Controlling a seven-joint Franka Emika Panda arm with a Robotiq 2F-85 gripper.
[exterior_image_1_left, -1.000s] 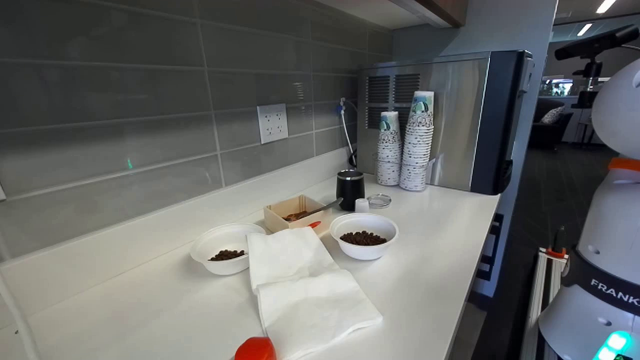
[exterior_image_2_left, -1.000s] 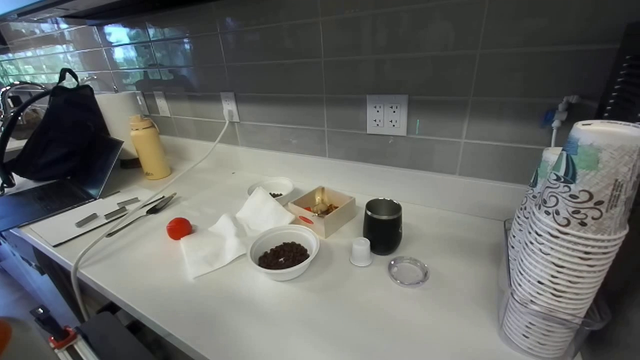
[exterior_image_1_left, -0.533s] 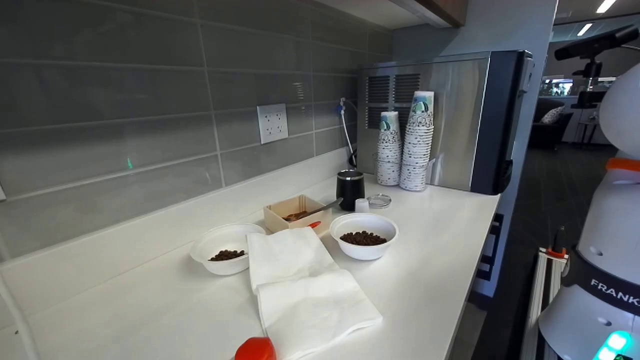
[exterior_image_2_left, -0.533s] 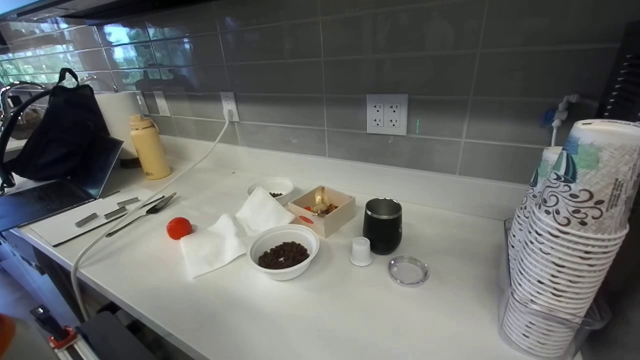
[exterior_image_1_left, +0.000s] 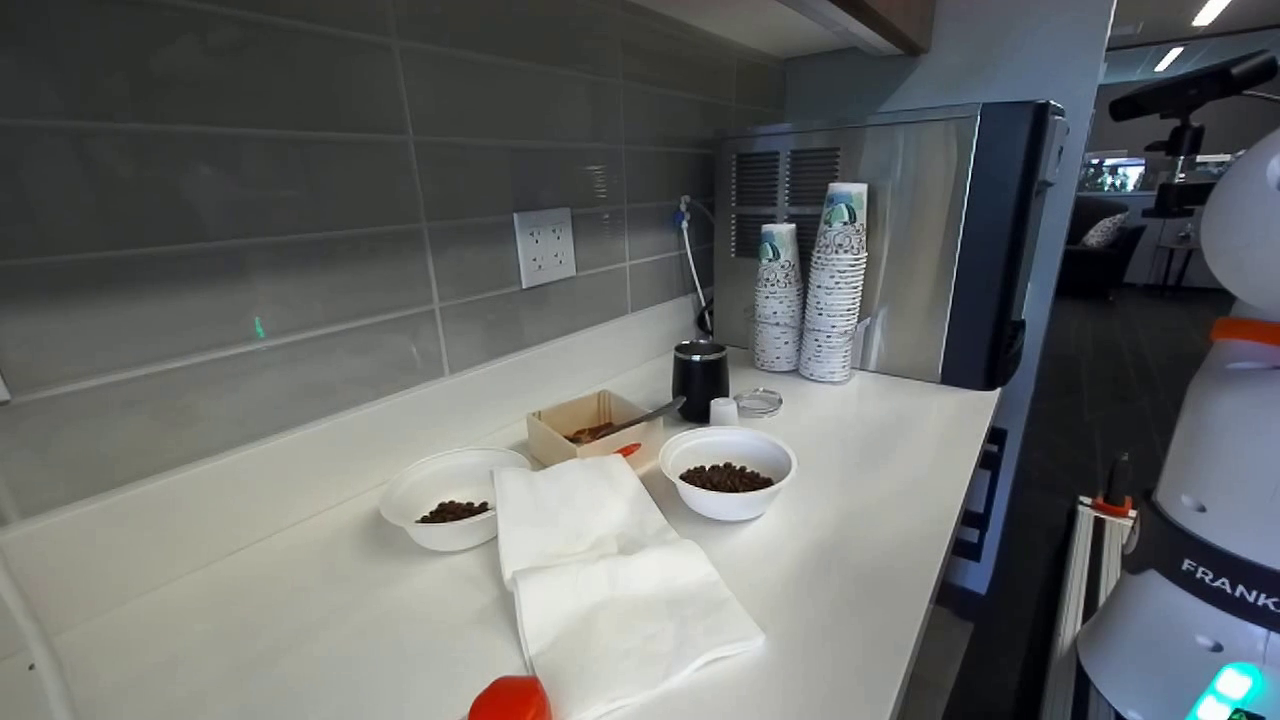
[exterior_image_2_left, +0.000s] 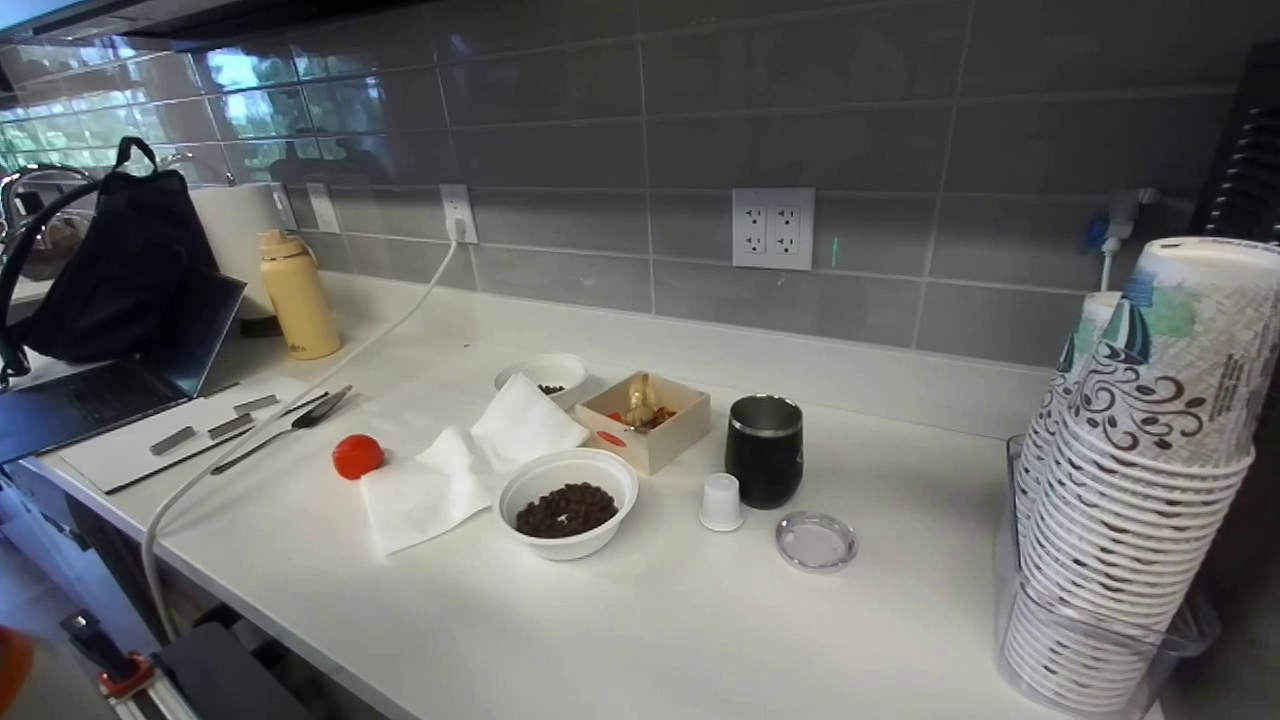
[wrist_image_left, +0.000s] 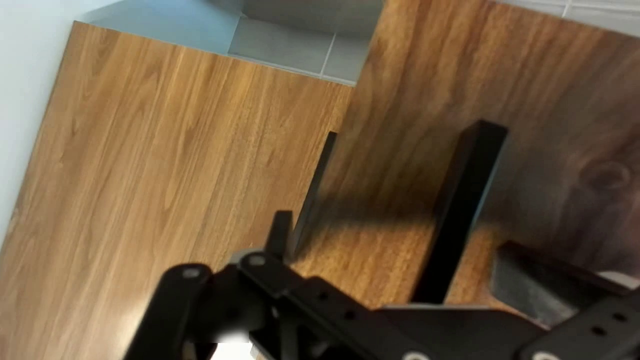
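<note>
Wood-grained brown cabinetry (wrist_image_left: 405, 125) carries a straight black handle (wrist_image_left: 462, 210) (slim, square-edged), the gripper (wrist_image_left: 395, 230) spread wide nearby.

Counter (exterior_image_2_left: 640, 640): white, well apart from the gripper (wrist_image_left: 395, 240).
Fuller bowl (exterior_image_2_left: 568, 549): far from the gripper.
Sparser bowl (exterior_image_1_left: 455, 536): likewise far from it.
Paper towels (exterior_image_1_left: 640, 615): beside both bowls, far from it too.
Wooden box (exterior_image_2_left: 675, 437): well apart from it, as are the black tumbler (exterior_image_2_left: 765, 465), small white cup (exterior_image_2_left: 720, 500) and clear lid (exterior_image_2_left: 816, 543).
Red ball (exterior_image_2_left: 357, 457): near the paper towels, well away from it.
Laptop (exterior_image_2_left: 80, 400), yellow bottle (exterior_image_2_left: 299, 305): well away from it.
Cup tray (exterior_image_2_left: 1190, 640): clear, also well apart.
</note>
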